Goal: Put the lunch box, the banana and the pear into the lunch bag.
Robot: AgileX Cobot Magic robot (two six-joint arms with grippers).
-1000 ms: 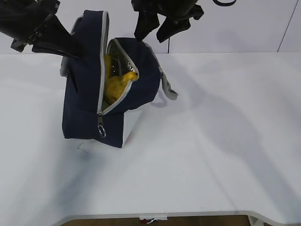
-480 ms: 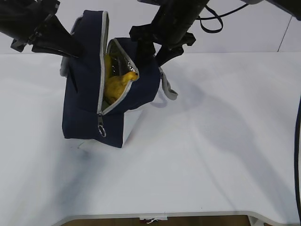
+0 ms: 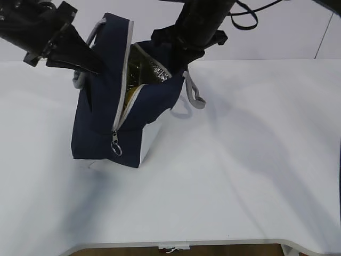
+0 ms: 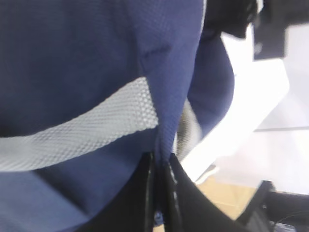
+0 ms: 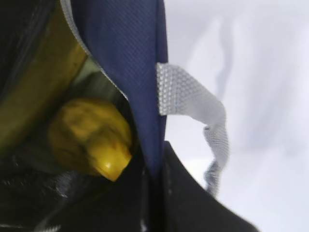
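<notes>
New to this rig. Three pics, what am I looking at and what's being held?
A two-armed robot is packing a navy lunch bag on a white table. The wide picture is from a camera in front; the other two are from cameras on each wrist. The left claw is shut on the bag's fabric near a grey handle. The right claw pinches the opposite edge of the opening. Inside, the right wrist view shows the pear and part of the banana. No lunch box is visible.
</notes>
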